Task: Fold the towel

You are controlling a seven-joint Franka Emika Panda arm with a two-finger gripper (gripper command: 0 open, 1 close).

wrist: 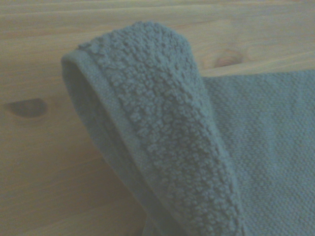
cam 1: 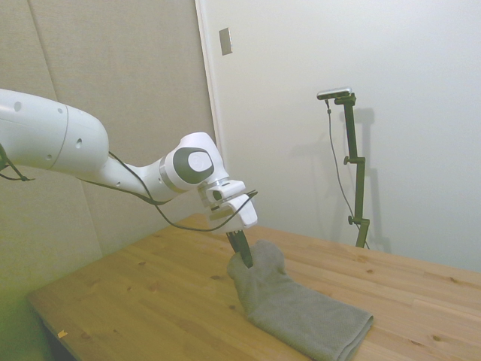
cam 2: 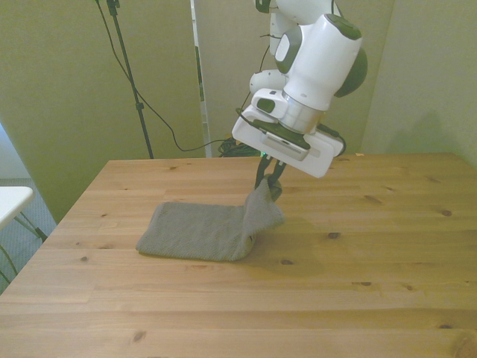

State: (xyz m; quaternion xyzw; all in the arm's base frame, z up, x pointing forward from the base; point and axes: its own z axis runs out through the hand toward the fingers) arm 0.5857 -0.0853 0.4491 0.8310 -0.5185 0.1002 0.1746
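Note:
The grey-brown towel point(cam 2: 200, 231) lies on the wooden table point(cam 2: 358, 276), with most of it flat toward the front view's left. Its end toward the front view's right is lifted off the wood in a hanging flap. My gripper point(cam 2: 270, 181) is shut on the top of that raised end. From the side, the towel point(cam 1: 308, 312) rises to a peak where the gripper point(cam 1: 245, 258) pinches it. Close up, the wrist view shows the lifted towel point(wrist: 162, 132) edge, its hem and terry loops curling over the flat part.
A white surface point(cam 2: 11, 201) juts in at the front view's left edge, off the table. Bare wood surrounds the towel on all sides, with the widest stretch toward the right in the front view.

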